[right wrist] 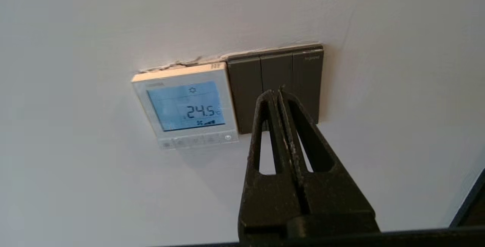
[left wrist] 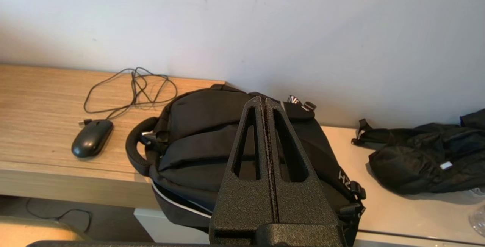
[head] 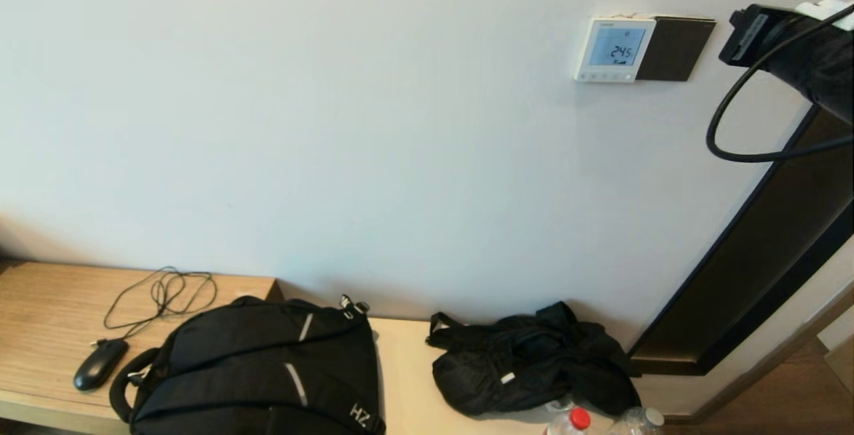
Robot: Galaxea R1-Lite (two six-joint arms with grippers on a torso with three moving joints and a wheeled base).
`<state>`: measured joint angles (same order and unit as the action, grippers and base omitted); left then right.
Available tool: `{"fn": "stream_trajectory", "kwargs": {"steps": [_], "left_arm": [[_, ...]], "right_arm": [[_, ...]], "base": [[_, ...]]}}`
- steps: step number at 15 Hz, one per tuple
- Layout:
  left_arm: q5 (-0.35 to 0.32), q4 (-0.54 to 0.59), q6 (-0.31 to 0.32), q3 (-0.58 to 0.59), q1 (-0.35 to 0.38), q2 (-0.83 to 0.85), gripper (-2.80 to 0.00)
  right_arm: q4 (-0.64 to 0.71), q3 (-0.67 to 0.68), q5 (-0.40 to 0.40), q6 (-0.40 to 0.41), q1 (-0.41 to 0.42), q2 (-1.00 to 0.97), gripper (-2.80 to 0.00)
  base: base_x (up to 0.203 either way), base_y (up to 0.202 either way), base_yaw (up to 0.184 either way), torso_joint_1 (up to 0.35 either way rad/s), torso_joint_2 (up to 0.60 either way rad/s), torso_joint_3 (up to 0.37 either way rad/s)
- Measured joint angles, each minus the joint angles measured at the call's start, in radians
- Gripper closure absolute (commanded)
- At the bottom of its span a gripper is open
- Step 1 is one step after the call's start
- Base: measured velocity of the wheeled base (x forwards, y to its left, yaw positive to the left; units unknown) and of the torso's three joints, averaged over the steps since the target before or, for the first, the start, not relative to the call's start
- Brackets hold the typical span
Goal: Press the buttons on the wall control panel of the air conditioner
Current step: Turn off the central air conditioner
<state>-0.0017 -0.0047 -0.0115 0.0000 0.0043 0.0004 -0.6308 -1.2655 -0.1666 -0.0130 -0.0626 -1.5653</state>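
Note:
The white wall control panel hangs high on the wall, its blue screen reading 24.5. Its row of tiny pale buttons runs along the bottom edge. In the right wrist view the panel and buttons show plainly. My right gripper is shut and empty, raised before the wall. It points at the dark switch plate beside the panel, to the right of the buttons and not touching them. My right arm enters at the top right. My left gripper is shut and empty, parked low above a backpack.
The dark switch plate adjoins the panel's right side. Below, a desk holds a black backpack, a mouse with its cord, a black bag and bottles. A dark door frame stands at the right.

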Motion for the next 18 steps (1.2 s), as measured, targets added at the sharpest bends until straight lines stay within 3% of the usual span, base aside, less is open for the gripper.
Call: {"fn": "stream_trajectory", "kwargs": {"steps": [7, 18], "left_arm": [[0.0, 0.0, 0.0, 0.0, 0.0, 0.0, 0.0], [0.0, 0.0, 0.0, 0.0, 0.0, 0.0, 0.0]], "right_arm": [[-0.112, -0.042, -0.072, 0.021, -0.029, -0.164, 0.0], [-0.111, -0.102, -0.11, 0.025, -0.07, -0.277, 0.0]], "base": [[0.0, 0.0, 0.0, 0.0, 0.0, 0.0], [0.0, 0.0, 0.0, 0.0, 0.0, 0.0]]}}
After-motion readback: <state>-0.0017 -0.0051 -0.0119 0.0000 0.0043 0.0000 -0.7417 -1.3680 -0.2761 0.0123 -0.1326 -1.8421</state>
